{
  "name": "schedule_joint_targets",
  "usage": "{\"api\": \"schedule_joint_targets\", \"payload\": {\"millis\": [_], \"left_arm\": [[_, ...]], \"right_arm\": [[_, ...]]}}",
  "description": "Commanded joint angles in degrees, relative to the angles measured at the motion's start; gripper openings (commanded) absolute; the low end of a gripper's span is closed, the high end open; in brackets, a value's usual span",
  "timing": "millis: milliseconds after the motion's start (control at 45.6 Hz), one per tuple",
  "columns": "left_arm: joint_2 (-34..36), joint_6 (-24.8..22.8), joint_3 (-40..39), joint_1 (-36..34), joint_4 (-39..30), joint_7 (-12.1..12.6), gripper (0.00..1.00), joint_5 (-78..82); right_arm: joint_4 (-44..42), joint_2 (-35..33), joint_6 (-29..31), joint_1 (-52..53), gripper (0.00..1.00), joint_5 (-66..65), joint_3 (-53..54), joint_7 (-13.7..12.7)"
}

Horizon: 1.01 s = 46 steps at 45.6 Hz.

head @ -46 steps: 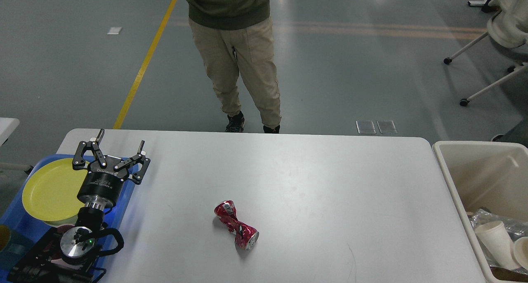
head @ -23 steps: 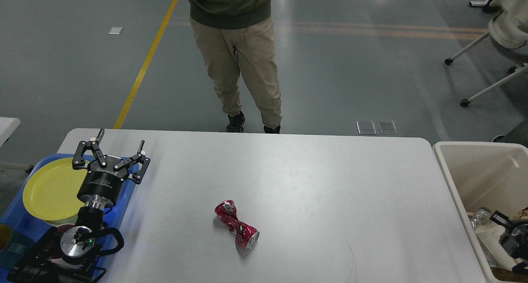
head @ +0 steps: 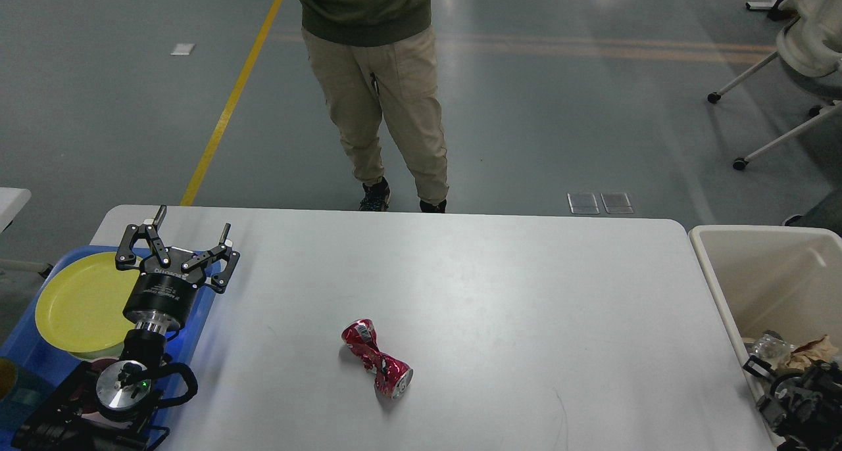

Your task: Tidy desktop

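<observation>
Head view: the desktop (head: 500,293) fills the lower middle of the picture, its long axis running left to right, its far edge with rounded corners toward a standing person (head: 378,89). Its near edge is cut off by the bottom of the picture. A crushed red can (head: 377,358) lies on its side near the middle, pinched at the waist, its long axis running diagonally from upper left to lower right, with the open silver end toward the lower right.

At the left, a blue tray (head: 26,359) overlaps the desktop's left end and holds a yellow plate (head: 79,303); both are partly covered by the left arm, and the tray is cut by the picture's edge. At the right, a beige bin (head: 756,273) stands just beside the desktop; its contents are crumpled and hard to make out. The person is cut off above the waist.

The left gripper (head: 191,233) reaches up from the lower left corner over the tray's right edge, pointing away from the robot, its two fingers spread wide and holding nothing. The right gripper (head: 792,405) shows dark and small in the lower right corner over the bin; whether its fingers are apart or together cannot be told.
</observation>
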Motion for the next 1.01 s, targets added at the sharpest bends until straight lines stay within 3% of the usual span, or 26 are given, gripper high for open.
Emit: {"api": "schedule_joint_targets", "payload": {"millis": [0, 154, 219, 241, 329, 439, 570, 987], "left_arm": [[0.0, -0.01, 0.0, -0.01, 0.0, 0.0, 0.96, 0.0], [0.0, -0.1, 0.0, -0.01, 0.0, 0.0, 0.96, 0.0], [0.0, -0.01, 0.0, -0.01, 0.0, 0.0, 0.96, 0.0], [0.0, -0.09, 0.0, -0.01, 0.0, 0.0, 0.96, 0.0], [0.0, -0.01, 0.0, -0.01, 0.0, 0.0, 0.96, 0.0], [0.0, -0.01, 0.0, -0.01, 0.0, 0.0, 0.96, 0.0], [0.0, -0.01, 0.0, -0.01, 0.0, 0.0, 0.96, 0.0], [0.0, -0.01, 0.0, -0.01, 0.0, 0.0, 0.96, 0.0]], "right_arm": [[0.16, 0.05, 0.09, -0.02, 0.0, 0.0, -0.1, -0.08], [0.42, -0.83, 0.09, -0.02, 0.0, -0.09, -0.1, 0.01], [0.95, -2.4, 0.09, 0.42, 0.07, -0.09, -0.1, 0.01], [0.86, -2.58, 0.09, 0.6, 0.12, -0.09, -0.1, 0.01], [0.95, -3.64, 0.0, 1.3, 0.49, -0.09, -0.19, 0.19], [0.95, -4.34, 0.0, 2.09, 0.64, -0.09, -0.28, 0.28], [0.77, -4.26, -0.09, 2.27, 0.99, -0.09, -0.37, 0.28], [2.27, -4.43, 0.35, 3.67, 1.0, -0.09, -0.1, 0.28]]}}
